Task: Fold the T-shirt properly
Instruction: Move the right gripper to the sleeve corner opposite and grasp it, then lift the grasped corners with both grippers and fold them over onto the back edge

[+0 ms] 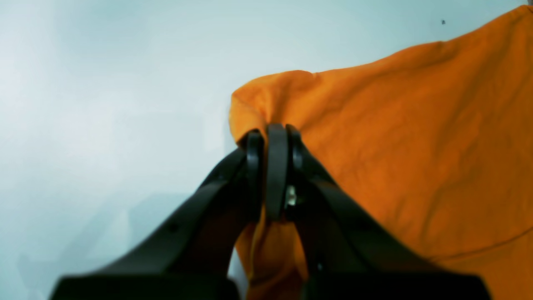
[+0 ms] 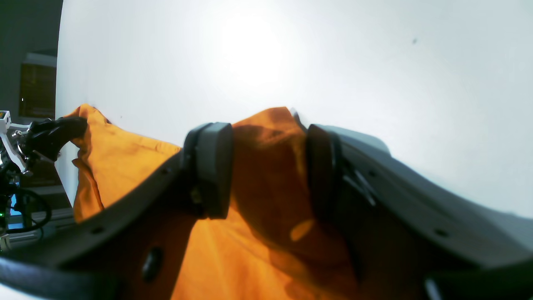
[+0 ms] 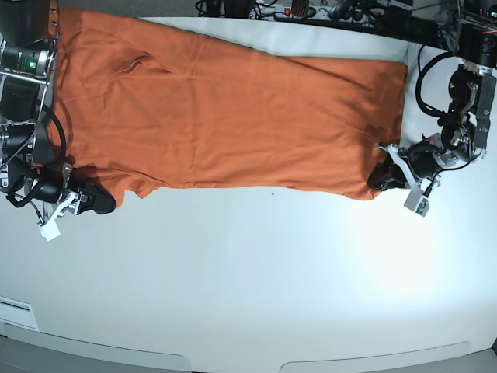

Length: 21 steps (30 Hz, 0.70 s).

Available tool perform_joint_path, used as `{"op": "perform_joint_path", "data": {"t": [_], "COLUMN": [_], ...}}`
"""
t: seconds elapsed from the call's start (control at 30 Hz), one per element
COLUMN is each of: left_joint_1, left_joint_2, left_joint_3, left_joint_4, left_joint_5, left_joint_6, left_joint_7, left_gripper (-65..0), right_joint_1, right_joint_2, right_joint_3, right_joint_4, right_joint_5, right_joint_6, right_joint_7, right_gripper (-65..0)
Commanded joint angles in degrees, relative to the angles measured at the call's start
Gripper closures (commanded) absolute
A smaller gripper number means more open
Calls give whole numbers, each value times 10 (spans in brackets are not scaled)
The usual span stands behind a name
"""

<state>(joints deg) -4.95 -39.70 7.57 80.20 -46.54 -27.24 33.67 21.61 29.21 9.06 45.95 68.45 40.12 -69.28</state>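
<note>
Orange cloth is pretty much the whole show from where I'm standing: the T-shirt [image 3: 241, 116] is spread sideways over the far half of the white worktop [image 3: 241, 272], reaching from near the left edge of the base view over toward the right one. Its long axis runs between the two arms, so each has its own near corner. The left end effector [image 1: 266, 175] is closed tight on one of them, fabric pinched between the fingers. The right end effector [image 2: 268, 166] has its jaws wide apart, with the other corner sitting in the gap, so I wouldn't call that a grip. That's what the next move hangs on, imo: cloth already lies between those right fingers, so I reckon it just needs to close, no reaching. Lift too soon and only the left corner would come up, probably dragging the near edge crooked.
</note>
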Motion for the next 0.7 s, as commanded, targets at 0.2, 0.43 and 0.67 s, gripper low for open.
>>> {"op": "perform_joint_path", "data": {"t": [0.2, 0.43, 0.67], "left_joint_1": [-23, -76, -87], "left_joint_2": [-11, -11, -11], "left_joint_3": [-5, -5, -5], "left_joint_4": [7, 7, 7], "left_joint_5": [-4, 7, -13], "left_joint_6": [-21, -22, -75], "left_joint_7": [-23, -22, -8], "left_gripper": [0, 0, 0], "right_joint_1": [11, 15, -12], "right_joint_2": [8, 14, 25], "right_joint_3": [-1, -1, -1], "right_joint_4": [5, 82, 219], "right_joint_5": [-11, -9, 38], "right_joint_6": [-1, -1, -1], "right_joint_7": [1, 11, 9], "right_gripper": [0, 0, 0]}}
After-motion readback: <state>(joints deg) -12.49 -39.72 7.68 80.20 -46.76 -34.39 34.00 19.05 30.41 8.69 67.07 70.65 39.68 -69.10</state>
